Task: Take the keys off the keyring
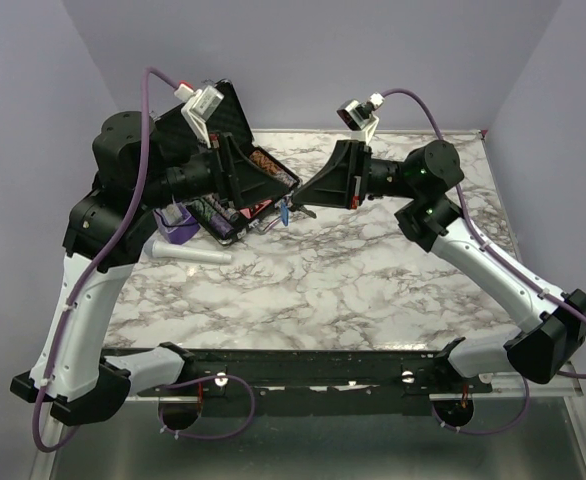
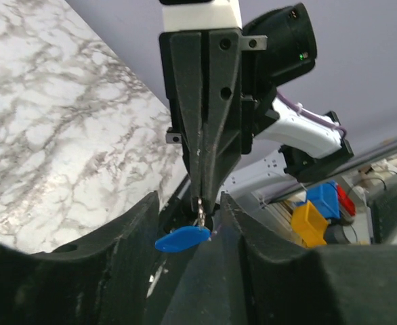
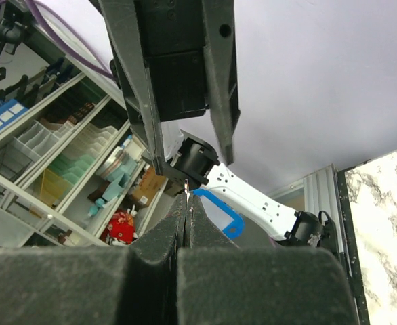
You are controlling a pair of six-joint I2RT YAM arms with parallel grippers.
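Note:
Both grippers meet in the air above the back of the marble table. My right gripper is shut on a thin silvery sliver of the keyring, seen edge-on. I cannot tell keys from ring there. The keyring's blue tag hangs just off those fingertips. My left gripper faces it, open, one finger on each side of the tag, with the tag nearer the left-hand one. Whether it touches the tag I cannot tell.
An open black case with poker chips lies under the left arm. A purple item and a white tube lie at the table's left. Shelves with bins stand beyond the table.

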